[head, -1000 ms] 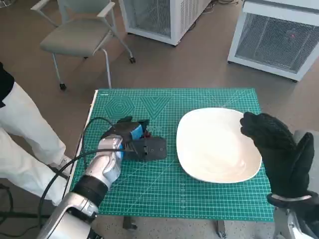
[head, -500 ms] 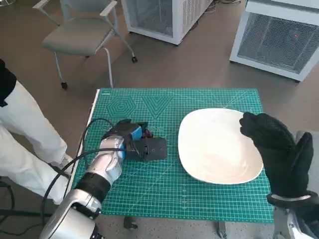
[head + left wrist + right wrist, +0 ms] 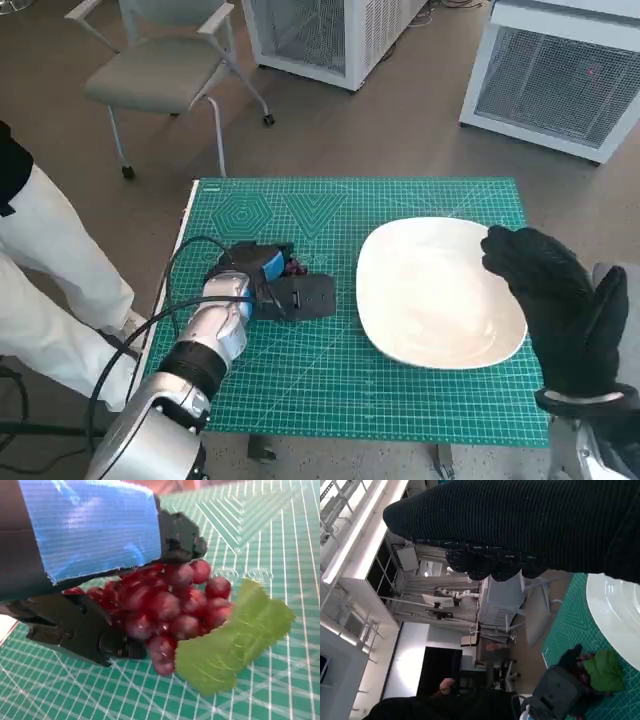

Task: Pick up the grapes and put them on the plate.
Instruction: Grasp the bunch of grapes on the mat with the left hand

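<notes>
A bunch of dark red grapes [image 3: 170,607] with a green leaf [image 3: 235,640] lies on the left half of the green mat [image 3: 300,370]. My left hand [image 3: 262,270] is closed round it, black fingers [image 3: 180,537] over the top and underneath, touching the fruit. From the head view only a bit of red [image 3: 294,267] shows past the blue tape. The white plate [image 3: 440,290] sits bare on the right half of the mat. My gloved right hand [image 3: 560,310] stands raised at the plate's right rim, holding nothing. In the right wrist view the grapes [image 3: 602,672] show beside the plate [image 3: 620,600].
A black cable [image 3: 150,320] loops over the table's left edge by my left forearm. A person in white trousers [image 3: 50,270] stands close to the left side. A grey chair [image 3: 165,70] and two white cabinets [image 3: 330,35] [image 3: 560,80] stand behind the table.
My left hand has crept slightly to the right over the grapes. The right hand and plate stay put; the view itself shifted a little.
</notes>
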`<state>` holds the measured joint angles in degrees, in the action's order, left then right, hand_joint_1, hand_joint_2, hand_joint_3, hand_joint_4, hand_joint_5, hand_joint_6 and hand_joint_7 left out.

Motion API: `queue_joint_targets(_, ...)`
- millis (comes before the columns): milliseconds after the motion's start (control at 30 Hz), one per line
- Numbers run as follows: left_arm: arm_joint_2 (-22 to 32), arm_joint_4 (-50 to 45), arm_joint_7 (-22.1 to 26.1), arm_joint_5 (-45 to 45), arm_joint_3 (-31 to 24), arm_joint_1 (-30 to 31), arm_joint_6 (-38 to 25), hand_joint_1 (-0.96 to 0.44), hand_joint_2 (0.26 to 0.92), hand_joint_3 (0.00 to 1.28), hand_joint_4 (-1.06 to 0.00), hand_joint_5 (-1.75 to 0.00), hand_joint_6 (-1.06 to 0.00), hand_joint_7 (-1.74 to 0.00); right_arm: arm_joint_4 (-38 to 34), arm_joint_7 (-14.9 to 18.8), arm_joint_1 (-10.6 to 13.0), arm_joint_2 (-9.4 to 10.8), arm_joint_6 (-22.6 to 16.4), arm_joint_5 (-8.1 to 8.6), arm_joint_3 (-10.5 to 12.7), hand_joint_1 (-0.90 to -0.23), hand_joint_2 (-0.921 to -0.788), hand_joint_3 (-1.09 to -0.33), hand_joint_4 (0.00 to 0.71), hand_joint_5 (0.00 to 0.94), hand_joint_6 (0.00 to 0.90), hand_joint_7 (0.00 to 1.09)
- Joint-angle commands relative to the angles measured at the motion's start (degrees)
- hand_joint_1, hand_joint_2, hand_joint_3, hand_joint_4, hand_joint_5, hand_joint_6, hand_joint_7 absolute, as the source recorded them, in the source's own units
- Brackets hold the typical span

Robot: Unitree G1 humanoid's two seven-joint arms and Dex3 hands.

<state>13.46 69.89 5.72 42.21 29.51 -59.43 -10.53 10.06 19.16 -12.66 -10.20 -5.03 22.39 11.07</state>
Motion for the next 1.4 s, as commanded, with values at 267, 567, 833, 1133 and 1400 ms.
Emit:
queue_joint_targets(267,0.6,1.2,-1.9,-0.1,1.6,0.2,3.2,0.37,0.736,0.69,-0.37,-1.66,-0.45,-0.04,-1.4,0.3,0.2,-0.2,0.4,0.38,0.2,-0.332,-0.921,-0.607,0.427,0.883,0.229,1.03)
queue_joint_targets(567,1.3,1.0,-0.3,-1.7,0.8,0.1,4.3,0.37,0.704,0.71,-0.42,-1.63,-0.46,-0.04,-1.5,-0.1,-0.1,-0.1,0.5,0.11,0.0,-0.332,-0.921,-0.606,0.427,0.882,0.229,1.03)
queue_joint_targets(833,2.0,0.5,-0.3,-2.2,1.1,0.2,4.8,0.38,0.682,0.72,-0.46,-1.6,-0.48,-0.05,-1.7,-0.1,-0.3,0.0,0.3,-0.06,-0.1,-0.332,-0.921,-0.606,0.427,0.882,0.229,1.03)
queue_joint_targets(1133,2.5,-0.4,0.1,-2.1,1.3,-0.2,4.2,0.38,0.669,0.73,-0.47,-1.59,-0.43,-0.03,-2.1,-0.1,-0.7,0.1,0.0,-0.18,-0.2,-0.332,-0.921,-0.606,0.428,0.881,0.23,1.03)
queue_joint_targets(1400,2.9,-2.4,0.8,-1.7,1.5,-0.7,2.9,0.38,0.645,0.78,-0.47,-1.6,-0.4,-0.02,-2.1,0.0,-0.8,0.1,0.0,0.0,-0.2,-0.332,-0.921,-0.606,0.429,0.88,0.231,1.03)
